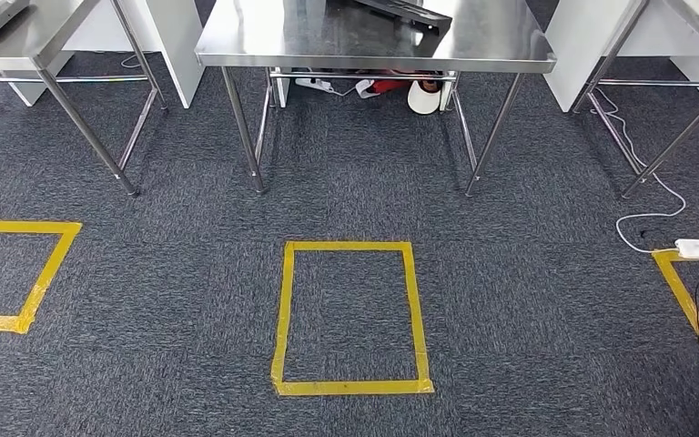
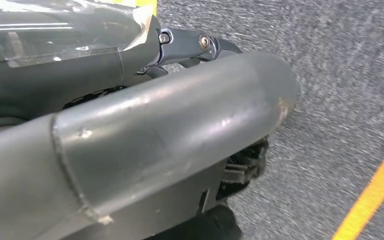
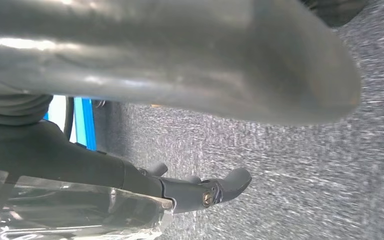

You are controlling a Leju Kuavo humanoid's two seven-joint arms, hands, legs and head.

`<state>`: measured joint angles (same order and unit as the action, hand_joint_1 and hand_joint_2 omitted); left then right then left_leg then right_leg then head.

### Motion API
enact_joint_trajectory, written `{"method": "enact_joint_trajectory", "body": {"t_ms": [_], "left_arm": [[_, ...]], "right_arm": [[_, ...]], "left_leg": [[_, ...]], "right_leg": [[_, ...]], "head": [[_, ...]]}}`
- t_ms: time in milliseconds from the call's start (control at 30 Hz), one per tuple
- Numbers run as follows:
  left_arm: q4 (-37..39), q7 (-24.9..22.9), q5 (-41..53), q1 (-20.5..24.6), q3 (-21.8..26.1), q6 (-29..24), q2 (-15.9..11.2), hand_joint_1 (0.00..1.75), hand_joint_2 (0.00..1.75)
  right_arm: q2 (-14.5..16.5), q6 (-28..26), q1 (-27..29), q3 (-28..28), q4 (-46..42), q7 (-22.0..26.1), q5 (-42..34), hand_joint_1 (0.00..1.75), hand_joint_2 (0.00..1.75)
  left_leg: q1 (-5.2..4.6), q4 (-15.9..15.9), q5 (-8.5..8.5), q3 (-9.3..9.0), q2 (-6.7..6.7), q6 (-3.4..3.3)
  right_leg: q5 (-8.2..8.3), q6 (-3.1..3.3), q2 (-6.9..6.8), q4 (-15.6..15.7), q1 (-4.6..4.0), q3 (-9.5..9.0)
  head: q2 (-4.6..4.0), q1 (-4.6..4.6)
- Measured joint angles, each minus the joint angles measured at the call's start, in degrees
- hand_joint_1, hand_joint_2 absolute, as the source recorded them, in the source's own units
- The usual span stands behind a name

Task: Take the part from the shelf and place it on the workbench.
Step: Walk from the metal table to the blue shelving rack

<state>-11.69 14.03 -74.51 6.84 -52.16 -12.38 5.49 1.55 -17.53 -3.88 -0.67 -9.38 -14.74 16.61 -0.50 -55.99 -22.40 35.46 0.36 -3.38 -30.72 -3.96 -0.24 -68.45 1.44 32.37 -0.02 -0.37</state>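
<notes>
From the steel bench (image 1: 473, 41) ahead of you: a black part (image 1: 400, 14) lies on its top near the far edge. Your left hand (image 2: 145, 135) and right hand (image 3: 180, 65) hang over carpet, their fingers (image 2: 200, 42) spread and holding nothing.

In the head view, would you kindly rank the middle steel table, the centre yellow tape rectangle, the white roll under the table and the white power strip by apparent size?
Largest to smallest as they appear:
1. middle steel table, though cut off by the frame's top
2. centre yellow tape rectangle
3. white power strip and white roll: too alike to rank, and the roll lies farther away
</notes>
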Motion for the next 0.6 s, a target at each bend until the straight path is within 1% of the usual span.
{"method": "enact_joint_trajectory", "body": {"t_ms": [33, 67, 100, 133, 167, 200, 233, 267, 300, 333, 367, 400, 433, 467, 500, 533, 567, 600], "left_arm": [[0.01, 0.00, 0.00, 0.08, 0.03, -0.11, 0.00, 0.00, 0.00], [0.01, -0.01, 0.00, 0.14, 0.06, -0.27, 0.05, 0.00, 0.00], [0.01, -0.02, 0.00, 0.20, 0.08, -0.49, 0.10, 0.00, 0.00], [0.01, -0.04, 0.01, 0.22, 0.12, -0.74, 0.15, 0.00, 0.00], [0.01, -0.05, 0.01, 0.21, 0.15, -0.95, 0.20, 0.00, 0.00], [0.02, -0.06, 0.03, 0.20, 0.19, -1.14, 0.21, 0.00, 0.00], [0.03, -0.07, 0.06, 0.16, 0.22, -1.24, 0.21, 0.00, 0.00], [0.03, -0.08, 0.10, 0.11, 0.25, -1.29, 0.20, 0.00, 0.00], [0.04, -0.08, 0.16, 0.08, 0.27, -1.33, 0.20, 0.00, 0.00], [0.04, -0.09, 0.21, 0.05, 0.29, -1.32, 0.19, 0.00, 0.00], [0.04, -0.09, 0.25, 0.06, 0.30, -1.32, 0.19, 0.00, 0.00], [0.04, -0.09, 0.27, 0.05, 0.32, -1.31, 0.18, 0.00, 0.00], [0.04, -0.09, 0.28, 0.03, 0.33, -1.31, 0.17, 0.00, 0.00], [0.04, -0.11, 0.30, 0.02, 0.33, -1.30, 0.17, 0.00, 0.00], [0.04, -0.14, 0.33, 0.02, 0.34, -1.30, 0.17, 0.00, 0.00], [0.02, -0.18, 0.38, 0.07, 0.34, -1.28, 0.22, 0.00, 0.00], [0.01, -0.23, 0.44, 0.13, 0.34, -1.27, 0.26, 0.00, 0.00], [-0.01, -0.26, 0.52, 0.19, 0.34, -1.27, 0.33, 0.00, 0.00]], "right_arm": [[0.02, -0.08, -0.07, -0.04, -0.02, -0.07, 0.01, 0.00, 0.00], [0.04, -0.19, -0.14, -0.08, -0.03, -0.18, 0.02, 0.00, 0.00], [0.09, -0.36, -0.16, -0.11, -0.05, -0.32, 0.03, 0.00, 0.00], [0.15, -0.56, -0.13, -0.14, -0.06, -0.47, 0.04, 0.00, 0.00], [0.21, -0.77, -0.01, -0.15, -0.06, -0.61, 0.04, 0.00, 0.00], [0.30, -0.99, 0.09, -0.15, -0.05, -0.76, 0.04, 0.00, 0.00], [0.36, -1.15, 0.17, -0.16, -0.05, -0.88, 0.03, 0.00, 0.00], [0.41, -1.27, 0.27, -0.16, -0.04, -0.97, 0.02, 0.00, 0.00], [0.45, -1.38, 0.31, -0.16, -0.04, -1.03, 0.00, 0.00, 0.00], [0.48, -1.42, 0.38, -0.16, -0.04, -1.04, -0.01, 0.00, 0.00], [0.50, -1.45, 0.45, -0.16, -0.04, -1.04, -0.02, 0.00, 0.00], [0.52, -1.46, 0.53, -0.16, -0.04, -1.04, -0.03, 0.00, 0.00], [0.52, -1.46, 0.62, -0.16, -0.04, -1.04, -0.04, 0.00, 0.00], [0.53, -1.46, 0.70, -0.16, -0.04, -1.05, -0.04, 0.00, 0.00], [0.54, -1.47, 0.76, -0.16, -0.04, -1.08, -0.04, 0.00, 0.00], [0.52, -1.50, 0.78, -0.16, -0.04, -1.11, -0.04, 0.00, 0.00], [0.54, -1.54, 0.77, -0.16, -0.04, -1.16, -0.04, 0.00, 0.00], [0.55, -1.67, 0.74, -0.16, -0.04, -1.22, -0.04, 0.00, 0.00]], "left_leg": [[-0.11, -0.32, 0.54, 0.62, -0.04, 0.27], [-0.23, -0.59, 1.08, 1.00, -0.09, 0.61], [-0.37, -0.76, 1.57, 1.24, -0.12, 0.94], [-0.46, -0.76, 2.05, 1.33, -0.15, 1.25], [-0.46, -0.56, 2.66, 1.35, -0.17, 1.58], [-0.36, -0.58, 2.72, 1.62, -0.27, 1.87], [-0.24, -1.24, 1.50, 2.03, -0.39, 2.17], [-0.14, -2.89, -0.84, 2.61, -0.50, 2.51], [-0.03, -5.80, -4.24, 3.31, -0.60, 2.85], [-0.01, -9.56, -7.66, 3.96, -0.64, 3.14], [0.00, -13.38, -9.96, 4.43, -0.68, 3.38], [0.04, -16.28, -10.87, 4.39, -0.70, 3.54], [0.12, -17.44, -10.38, 3.56, -0.72, 3.66], [0.26, -16.49, -9.05, 1.76, -0.72, 3.78], [0.49, -13.44, -7.62, -1.07, -0.72, 3.92], [0.66, -9.29, -7.17, -4.23, -0.83, 4.13], [0.73, -5.52, -7.30, -6.80, -1.06, 4.03], [0.70, -2.77, -7.84, -8.28, -1.24, 3.81]], "right_leg": [[0.17, -0.04, 0.01, 4.70, 0.07, -3.49], [-0.18, 0.31, 0.10, 8.98, -0.06, -6.32], [-0.93, 0.80, 0.17, 11.97, -0.19, -8.09], [-1.48, 1.36, 0.23, 13.40, -0.42, -8.71], [-1.28, 1.97, 0.23, 13.61, -0.50, -8.40], [-0.78, 2.43, 0.05, 13.60, -0.22, -8.05], [-0.10, 3.04, -0.13, 13.58, 0.01, -7.48], [0.70, 3.62, -0.32, 13.60, 0.25, -6.75], [1.49, 4.04, -0.46, 13.57, 0.35, -5.93], [2.25, 4.32, -0.51, 13.54, 0.24, -5.06], [2.97, 4.39, -0.56, 13.46, 0.17, -4.25], [3.67, 4.31, -0.58, 13.31, 0.13, -3.39], [4.29, 4.14, -0.60, 13.07, 0.15, -2.48], [4.81, 3.89, -0.60, 12.71, 0.25, -1.54], [5.22, 3.56, -0.57, 12.22, 0.35, -0.57], [5.52, 3.20, -0.52, 11.68, 0.35, 0.30], [5.82, 2.80, -0.45, 11.19, 0.31, 0.98], [6.14, 2.42, -0.41, 10.87, 0.15, 1.44]], "head": [[0.00, 0.04], [0.00, -0.05], [-0.01, -0.16], [-0.01, -0.28], [-0.01, -0.46], [-0.01, -0.55], [0.00, -0.67], [0.00, -0.81], [0.00, -0.92], [0.00, -1.02], [0.00, -1.04], [0.00, -1.03], [0.00, -1.03], [0.00, -1.04], [0.00, -1.05], [0.00, -1.09], [0.00, -1.10], [0.00, -1.05]]}}
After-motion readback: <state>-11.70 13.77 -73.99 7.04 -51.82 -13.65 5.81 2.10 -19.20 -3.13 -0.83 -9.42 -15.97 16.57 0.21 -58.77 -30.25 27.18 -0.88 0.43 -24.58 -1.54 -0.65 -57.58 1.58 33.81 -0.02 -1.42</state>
